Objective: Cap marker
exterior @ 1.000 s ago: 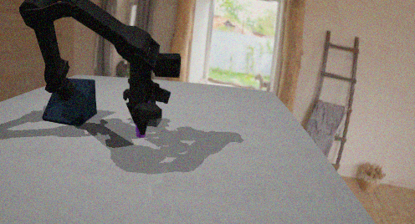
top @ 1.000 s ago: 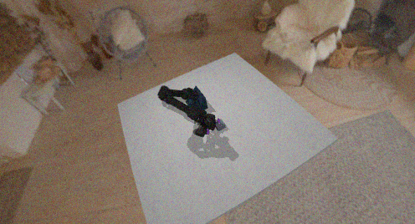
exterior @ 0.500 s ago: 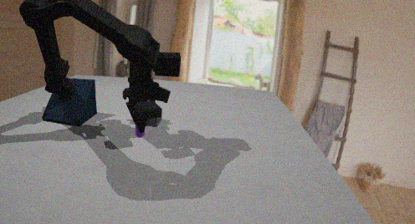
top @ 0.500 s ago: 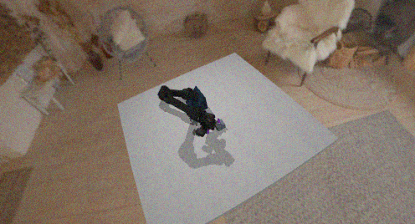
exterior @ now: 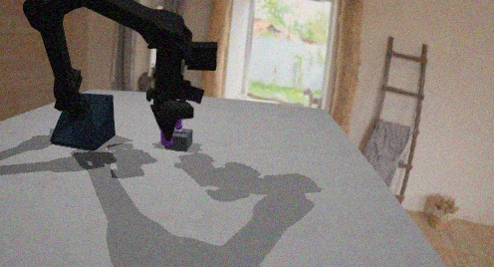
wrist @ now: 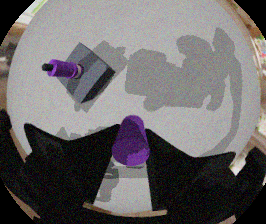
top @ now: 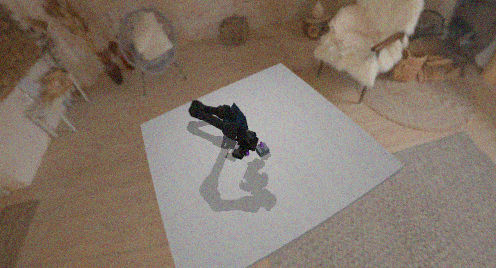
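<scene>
The purple cap (top: 247,153) (exterior: 163,137) (wrist: 130,147) is between the two black fingertips. My gripper (exterior: 168,136) (wrist: 132,130) is shut on it and holds it upright, a little above the table. The purple marker (top: 261,144) (exterior: 178,125) (wrist: 64,68) stands upright with its black tip bare. It sits in the grey holder block (top: 263,150) (exterior: 185,139) (wrist: 95,82). The cap is beside the block, apart from it and lower than the marker's tip. In the exterior view the fingers partly hide the cap and overlap the view of the block.
The pale table top (top: 320,153) (exterior: 279,227) carries the arm, whose dark blue base block (exterior: 90,120) (top: 239,115) stands behind the gripper. Large arm shadows fall across the table. Chairs and a ladder stand beyond the table.
</scene>
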`<action>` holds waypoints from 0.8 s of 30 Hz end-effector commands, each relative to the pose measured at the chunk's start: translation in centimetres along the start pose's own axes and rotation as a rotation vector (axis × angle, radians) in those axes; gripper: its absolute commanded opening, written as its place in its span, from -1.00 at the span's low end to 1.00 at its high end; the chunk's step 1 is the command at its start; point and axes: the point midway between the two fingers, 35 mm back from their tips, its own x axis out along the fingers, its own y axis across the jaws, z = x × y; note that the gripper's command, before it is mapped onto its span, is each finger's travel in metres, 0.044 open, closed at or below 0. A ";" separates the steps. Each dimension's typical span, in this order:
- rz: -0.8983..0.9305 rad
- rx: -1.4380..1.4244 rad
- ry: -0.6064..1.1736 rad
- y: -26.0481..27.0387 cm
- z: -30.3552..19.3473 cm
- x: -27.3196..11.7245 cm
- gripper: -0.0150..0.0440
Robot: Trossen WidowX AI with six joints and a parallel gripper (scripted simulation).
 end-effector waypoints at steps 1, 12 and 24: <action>0.000 0.006 -0.007 0.0 0.0 -1.3 -0.49; 0.007 0.004 -0.014 1.9 1.8 -2.8 -0.49; 0.011 0.004 -0.016 5.6 4.4 -5.1 -0.49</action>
